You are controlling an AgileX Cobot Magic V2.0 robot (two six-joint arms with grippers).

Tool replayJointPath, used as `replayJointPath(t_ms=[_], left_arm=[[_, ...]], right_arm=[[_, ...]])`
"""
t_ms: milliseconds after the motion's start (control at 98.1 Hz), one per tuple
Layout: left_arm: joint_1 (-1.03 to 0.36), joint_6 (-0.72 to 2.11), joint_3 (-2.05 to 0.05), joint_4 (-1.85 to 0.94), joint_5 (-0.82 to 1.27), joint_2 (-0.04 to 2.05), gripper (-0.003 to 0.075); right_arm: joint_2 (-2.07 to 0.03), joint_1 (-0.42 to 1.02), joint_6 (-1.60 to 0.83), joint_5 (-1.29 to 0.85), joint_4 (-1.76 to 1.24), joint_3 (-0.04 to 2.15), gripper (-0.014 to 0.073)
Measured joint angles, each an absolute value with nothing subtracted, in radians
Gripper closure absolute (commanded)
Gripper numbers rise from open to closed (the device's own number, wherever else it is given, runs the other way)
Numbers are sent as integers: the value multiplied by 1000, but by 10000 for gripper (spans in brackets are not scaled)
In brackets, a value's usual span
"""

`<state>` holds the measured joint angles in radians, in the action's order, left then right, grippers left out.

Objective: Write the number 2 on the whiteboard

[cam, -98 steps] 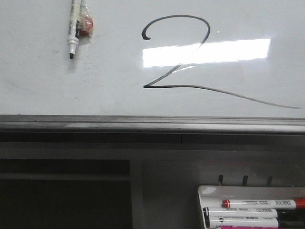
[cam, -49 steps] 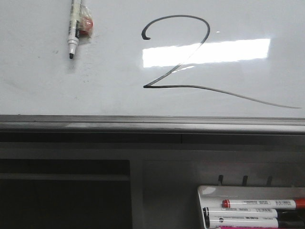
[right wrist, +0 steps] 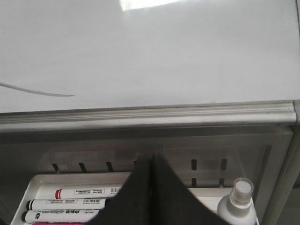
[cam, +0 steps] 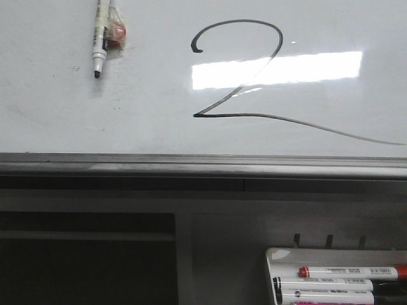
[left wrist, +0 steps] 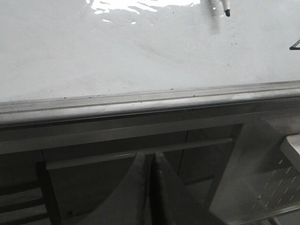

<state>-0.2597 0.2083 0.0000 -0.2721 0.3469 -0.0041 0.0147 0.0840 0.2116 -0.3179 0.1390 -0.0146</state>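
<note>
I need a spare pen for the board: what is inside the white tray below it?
The tray holds a red-capped marker, two black-capped markers below it, and a spray bottle. A pink strip shows at the frame edge; the right gripper covers the tray's middle.

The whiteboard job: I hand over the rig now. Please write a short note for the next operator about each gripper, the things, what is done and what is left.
Left gripper: shut, holds nothing, below the whiteboard's grey edge.
Right gripper: shut, holds nothing, above the marker tray.
Whiteboard: the number 2 is fully drawn in black, with its base stroke running out to the right.
An uncapped marker lies against the board at upper left, tip pointing down, beside a small red object.
The tray holds more markers and a spray bottle.
Done: the writing looks complete.
Left: apparently nothing, except perhaps putting the marker away.
</note>
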Motion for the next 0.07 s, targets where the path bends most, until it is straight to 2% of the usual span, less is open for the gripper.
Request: replayJointPath(t_ms=[71], left_arm=[[-260, 208, 0, -272, 347, -4, 741]], right_arm=[[15, 84, 212, -318, 139, -15, 666]])
